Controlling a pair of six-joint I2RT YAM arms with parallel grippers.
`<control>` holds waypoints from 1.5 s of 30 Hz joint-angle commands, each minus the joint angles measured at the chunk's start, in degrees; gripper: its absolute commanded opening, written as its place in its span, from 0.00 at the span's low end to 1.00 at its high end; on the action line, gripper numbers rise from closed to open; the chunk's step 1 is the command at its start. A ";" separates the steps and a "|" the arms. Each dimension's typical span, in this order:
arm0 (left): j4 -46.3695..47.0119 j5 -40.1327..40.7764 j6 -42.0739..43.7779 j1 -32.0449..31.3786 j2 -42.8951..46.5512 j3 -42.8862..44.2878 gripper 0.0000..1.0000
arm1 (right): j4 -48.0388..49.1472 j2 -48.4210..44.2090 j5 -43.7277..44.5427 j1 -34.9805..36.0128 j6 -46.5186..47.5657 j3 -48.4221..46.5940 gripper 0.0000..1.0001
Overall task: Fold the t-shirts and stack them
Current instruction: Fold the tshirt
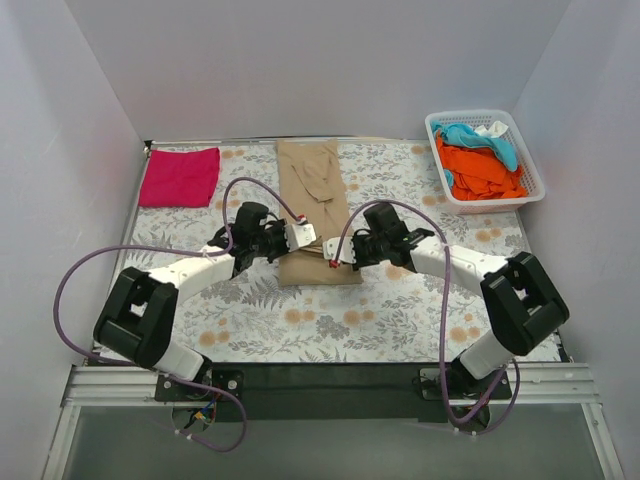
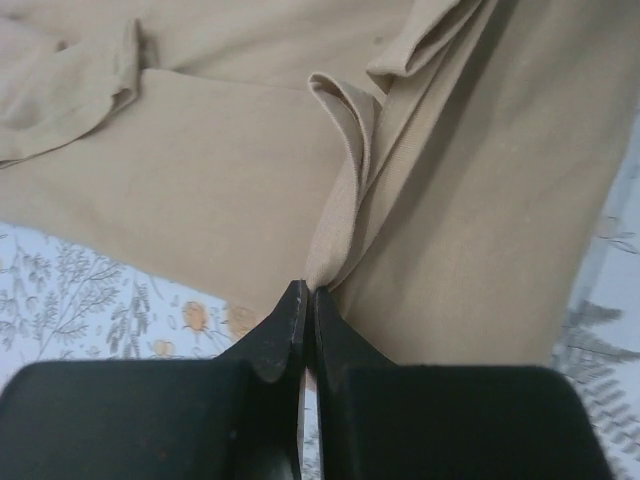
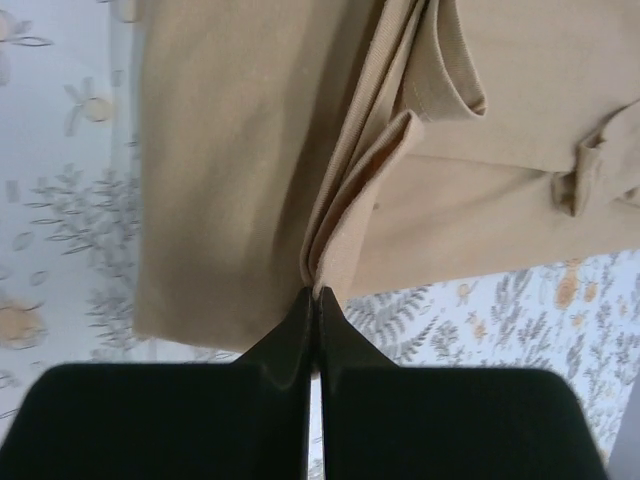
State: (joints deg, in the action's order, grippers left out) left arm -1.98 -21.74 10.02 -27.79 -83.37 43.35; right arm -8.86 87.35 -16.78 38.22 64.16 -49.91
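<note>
A tan t-shirt [image 1: 315, 190] lies lengthwise down the middle of the table, its sides folded in. My left gripper [image 1: 303, 236] is shut on a pinch of the tan t-shirt's [image 2: 200, 190] left edge near its near end, jaws pressed together over the cloth [image 2: 308, 290]. My right gripper [image 1: 335, 258] is shut on the tan t-shirt's [image 3: 230, 150] right edge opposite, a bunched fold rising from its tips [image 3: 313, 292]. A magenta t-shirt [image 1: 180, 176] lies folded at the far left. Orange [image 1: 480, 170] and light blue [image 1: 478, 136] t-shirts sit crumpled in the basket.
A white lattice basket [image 1: 532, 170] stands at the far right corner. The floral tablecloth [image 1: 400, 310] covers the table. White walls close in the left, back and right sides. Purple cables loop over both arms.
</note>
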 commanded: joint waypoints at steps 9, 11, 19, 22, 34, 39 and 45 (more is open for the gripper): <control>10.41 0.38 3.95 6.08 -10.05 9.45 0.00 | 4.47 14.14 -3.26 -5.70 2.63 -16.26 0.01; 10.77 0.64 3.78 6.43 -12.68 10.69 0.00 | 4.64 15.91 -3.18 -6.31 3.25 -18.72 0.01; 13.05 0.64 3.60 8.72 -18.84 15.62 0.00 | 4.73 23.74 -3.26 -8.07 3.51 -26.20 0.01; 13.40 0.38 3.34 9.16 -20.25 16.76 0.00 | 4.91 25.50 -3.09 -8.42 3.51 -28.05 0.01; 12.62 1.00 -0.17 9.86 -23.85 22.11 0.29 | 5.00 24.98 2.09 -8.77 -1.23 -30.69 0.39; 9.19 2.22 -5.34 11.70 -21.75 24.85 0.33 | 3.86 17.09 2.63 -9.39 -4.92 -27.44 0.48; -1.15 -7.95 -7.39 13.29 -10.62 20.91 0.33 | -8.94 11.44 -6.68 -9.48 -12.55 -26.29 0.33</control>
State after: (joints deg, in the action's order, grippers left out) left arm 4.10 -22.61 4.36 -14.98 -103.66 66.04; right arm -10.15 101.91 -17.43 28.84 57.45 -76.49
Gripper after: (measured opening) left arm 0.329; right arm 0.339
